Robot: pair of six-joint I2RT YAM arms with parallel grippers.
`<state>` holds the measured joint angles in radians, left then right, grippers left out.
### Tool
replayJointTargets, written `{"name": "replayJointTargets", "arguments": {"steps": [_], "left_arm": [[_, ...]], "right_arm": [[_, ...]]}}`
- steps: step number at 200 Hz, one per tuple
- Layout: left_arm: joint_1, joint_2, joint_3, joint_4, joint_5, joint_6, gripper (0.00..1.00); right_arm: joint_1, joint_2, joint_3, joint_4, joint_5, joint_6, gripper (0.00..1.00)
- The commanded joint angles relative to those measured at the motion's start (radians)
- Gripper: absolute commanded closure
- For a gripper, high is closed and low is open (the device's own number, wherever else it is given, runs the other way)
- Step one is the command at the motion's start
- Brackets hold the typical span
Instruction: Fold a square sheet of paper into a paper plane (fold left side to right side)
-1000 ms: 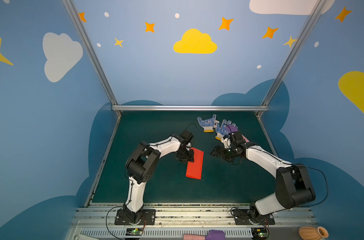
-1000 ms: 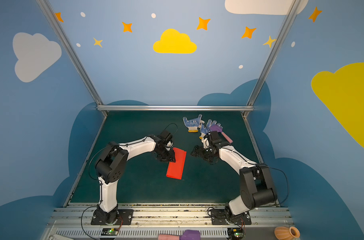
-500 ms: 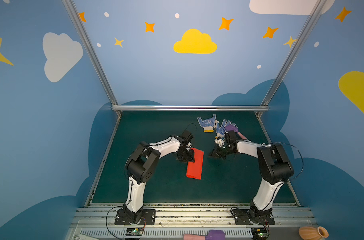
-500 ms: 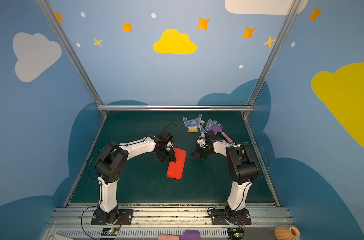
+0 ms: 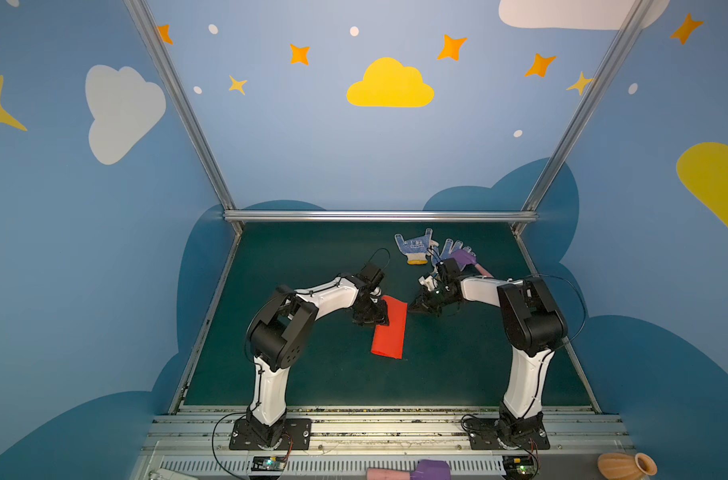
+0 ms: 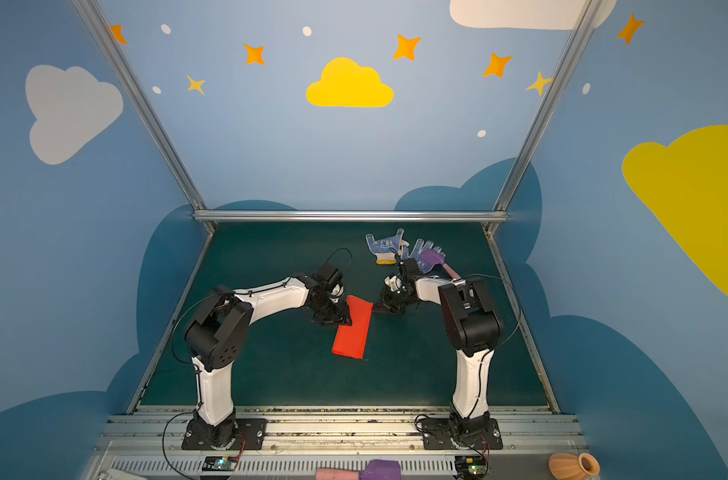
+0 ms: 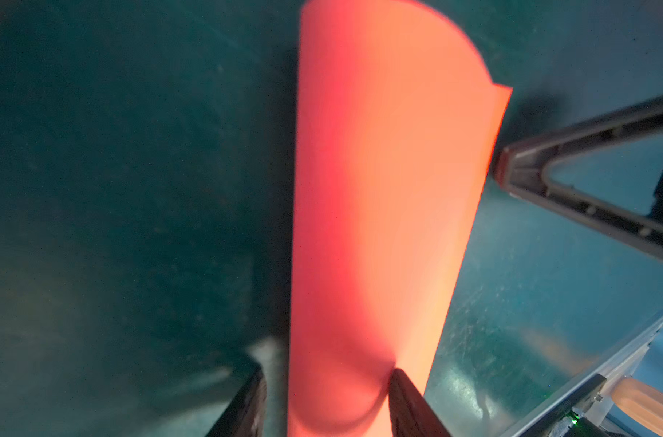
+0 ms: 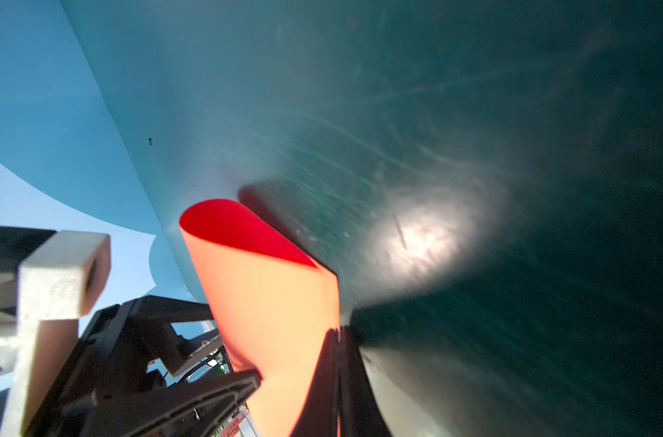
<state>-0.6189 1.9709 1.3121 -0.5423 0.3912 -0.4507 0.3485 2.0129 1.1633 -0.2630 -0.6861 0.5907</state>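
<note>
The square sheet of paper [image 5: 389, 328] [image 6: 352, 328] is bright red and lies on the green mat, doubled over into a narrow rectangle with its fold still rounded [image 8: 246, 230]. No paper plane is in view. My left gripper [image 5: 378, 318] [image 7: 326, 374] is at the sheet's far left side with its jaws apart. One finger [image 7: 398, 386] dents the paper [image 7: 379, 208], and the other rests on the mat beside the fold. My right gripper [image 5: 412, 308] [image 8: 339, 333] is shut on the sheet's far right edge.
Two blue-dotted white gloves [image 5: 414, 248] [image 5: 451, 249] and a purple-and-pink toy hammer [image 5: 466, 258] lie at the back right, just behind the right arm. Metal rails frame the mat. An orange vase [image 5: 626, 465] and another hammer [image 5: 416, 471] lie in front of the front rail.
The right gripper moved left to the paper's right edge and shut on it. The right arm's elbow swung from far right to upright. The left arm has stayed in place.
</note>
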Motion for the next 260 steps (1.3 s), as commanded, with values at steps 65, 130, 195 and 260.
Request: {"name": "replayJointTargets", "arguments": {"steps": [65,130,195,260], "left_arm": [[-0.025,-0.032,-0.033,0.013,-0.004,-0.081,0.46],[-0.029,-0.026,-0.019,0.017,-0.050,-0.149,0.46],[-0.039,-0.017,0.000,0.003,-0.050,-0.142,0.46],[-0.047,-0.011,0.001,-0.017,-0.067,-0.108,0.46]], "right_arm": [[0.011,0.070,0.075,-0.094,-0.006,-0.060,1.00],[-0.045,-0.177,-0.003,-0.021,-0.084,-0.060,0.86],[-0.037,-0.313,-0.118,0.007,0.001,-0.061,0.68],[0.007,-0.236,-0.160,0.045,0.004,-0.037,0.82]]}}
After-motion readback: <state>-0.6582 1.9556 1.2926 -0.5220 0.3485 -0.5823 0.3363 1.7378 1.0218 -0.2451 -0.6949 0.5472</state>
